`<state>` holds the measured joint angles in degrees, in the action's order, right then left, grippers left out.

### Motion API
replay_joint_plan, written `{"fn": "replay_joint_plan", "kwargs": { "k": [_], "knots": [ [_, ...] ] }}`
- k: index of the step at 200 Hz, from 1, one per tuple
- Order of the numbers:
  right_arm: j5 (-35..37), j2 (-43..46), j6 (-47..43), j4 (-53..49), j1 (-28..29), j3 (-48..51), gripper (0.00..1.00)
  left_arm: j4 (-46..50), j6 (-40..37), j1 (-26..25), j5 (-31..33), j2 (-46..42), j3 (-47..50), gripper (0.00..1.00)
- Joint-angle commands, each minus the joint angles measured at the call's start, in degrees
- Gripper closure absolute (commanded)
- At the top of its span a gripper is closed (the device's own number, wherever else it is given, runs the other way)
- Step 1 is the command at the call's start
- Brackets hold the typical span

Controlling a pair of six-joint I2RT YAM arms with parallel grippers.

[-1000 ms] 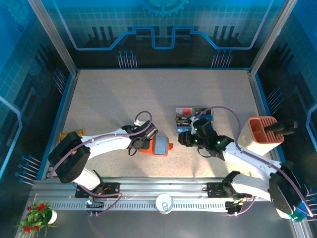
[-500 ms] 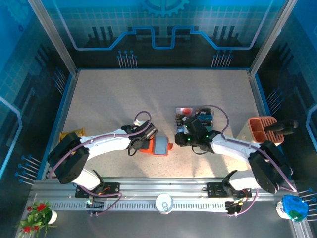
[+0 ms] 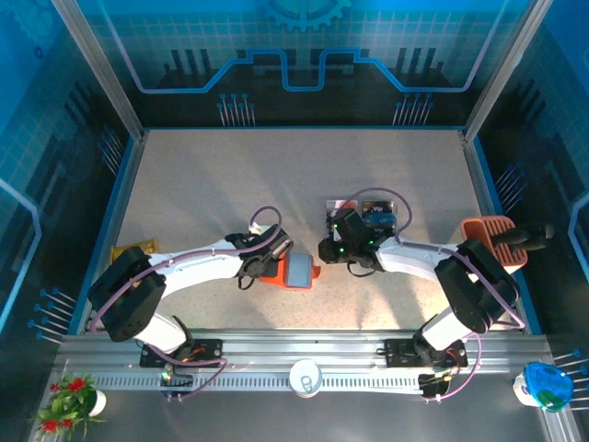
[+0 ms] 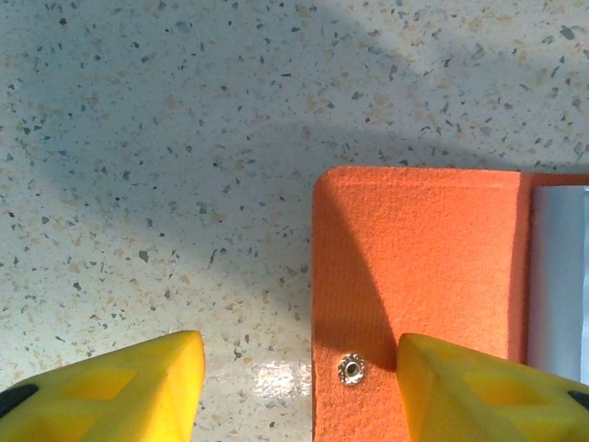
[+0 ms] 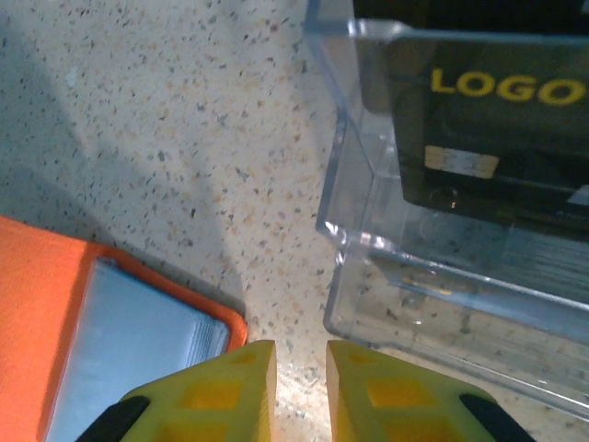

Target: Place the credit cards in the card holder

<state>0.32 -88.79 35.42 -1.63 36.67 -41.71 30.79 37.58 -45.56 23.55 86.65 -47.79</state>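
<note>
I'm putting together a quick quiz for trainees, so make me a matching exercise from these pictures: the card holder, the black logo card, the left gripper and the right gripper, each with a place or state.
Things:
1. card holder
2. black LOGO card
3. left gripper
4. right gripper

Places or states:
A. fingers almost together, nothing between them
B. inside the clear tray
C. orange, lying open on the table
D. fingers wide apart, astride the holder's edge

Pairs: 1-C, 2-B, 3-D, 4-A
</note>
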Motion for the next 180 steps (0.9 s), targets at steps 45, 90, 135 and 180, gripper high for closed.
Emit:
{"fn": "replay_joint_plan", "kwargs": {
  "k": [45,90,135,180],
  "knots": [
    [0.6,-5.7,-4.0,1.1,-4.0,-6.3,0.78,0.6,1.3,-0.6,-0.5,-2.1,0.1,0.42],
    [-4.9,-2.3,-7.1,-1.7,-3.4,-10.1,0.77,0.0,1.9,-0.7,-0.8,-3.4,1.5,0.42],
    [-5.9,4.1,-4.1,-4.6,3.1,-9.0,0.75,-1.2,3.3,-1.0,-1.1,-2.8,3.5,0.42],
    [-4.3,4.5,1.8,0.3,9.2,-4.1,0.75,-2.9,4.3,-1.2,-1.2,-2.9,5.9,0.42]
  ]
}}
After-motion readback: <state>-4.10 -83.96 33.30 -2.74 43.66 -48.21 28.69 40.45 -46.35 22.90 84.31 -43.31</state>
